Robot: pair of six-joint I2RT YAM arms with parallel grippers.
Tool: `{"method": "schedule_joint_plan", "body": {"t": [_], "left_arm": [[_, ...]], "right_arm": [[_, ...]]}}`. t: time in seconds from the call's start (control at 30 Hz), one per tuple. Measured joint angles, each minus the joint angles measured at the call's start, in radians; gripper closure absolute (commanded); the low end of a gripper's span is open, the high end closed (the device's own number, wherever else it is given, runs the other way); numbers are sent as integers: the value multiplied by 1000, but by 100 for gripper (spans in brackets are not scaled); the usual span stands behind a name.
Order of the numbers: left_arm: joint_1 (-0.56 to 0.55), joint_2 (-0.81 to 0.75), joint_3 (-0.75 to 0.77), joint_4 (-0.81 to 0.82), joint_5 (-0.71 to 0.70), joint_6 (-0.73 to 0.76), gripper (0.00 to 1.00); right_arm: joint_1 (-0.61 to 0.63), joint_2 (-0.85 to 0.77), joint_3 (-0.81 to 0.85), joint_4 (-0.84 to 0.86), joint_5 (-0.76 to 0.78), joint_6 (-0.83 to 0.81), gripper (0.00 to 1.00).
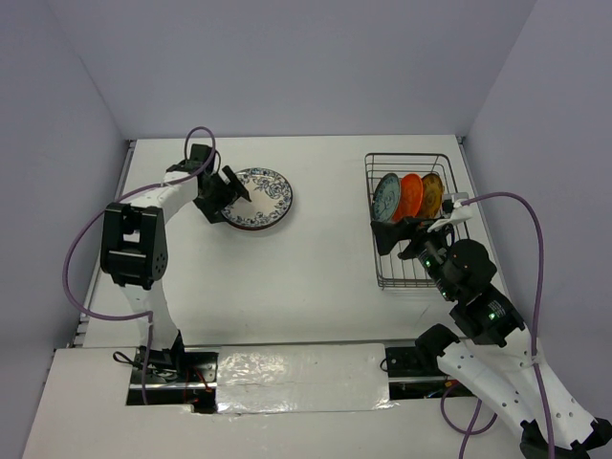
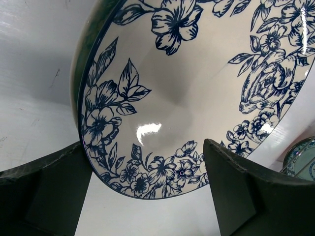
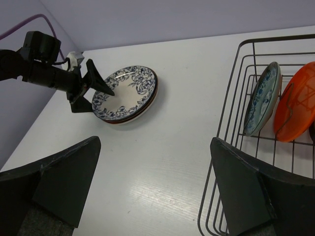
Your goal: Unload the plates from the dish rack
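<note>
A white plate with a dark-blue floral rim (image 1: pixel 260 198) lies flat on the table, on top of a darker plate whose edge shows beneath it (image 3: pixel 147 104). My left gripper (image 1: pixel 227 199) is open at this plate's left rim. In the left wrist view the rim (image 2: pixel 147 182) sits between the spread fingers (image 2: pixel 246 191), which do not grip it. The dish rack (image 1: pixel 442 163) stands at the right with three plates upright in it: teal (image 1: pixel 386 196), orange (image 1: pixel 411 196) and yellow-orange (image 1: pixel 432 194). My right gripper (image 1: pixel 406 232) hovers open over the rack's near left side, holding nothing (image 3: pixel 155 187).
Side walls close in the white table on the left and right. A purple cable loops above the left arm (image 1: pixel 201 139). The rack's left wire wall (image 3: pixel 231 113) runs just beside my right gripper's right finger (image 3: pixel 256 191).
</note>
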Motion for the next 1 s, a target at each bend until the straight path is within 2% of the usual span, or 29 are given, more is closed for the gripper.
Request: {"method": "schedule_joint_plan", "body": {"t": [0.43, 0.57, 0.8, 1.0], "left_arm": [[-15, 9, 1, 5, -3, 19, 0], [-19, 9, 2, -2, -22, 26, 0], [-24, -28, -10, -59, -95, 57, 1], [2, -94, -90, -144, -184, 75, 0]], "right_arm": [[0, 5, -5, -1, -2, -4, 0], [0, 53, -5, -19, -3, -12, 0], [0, 190, 15, -93, 5, -22, 0], [0, 214, 30, -138, 48, -23, 0]]}}
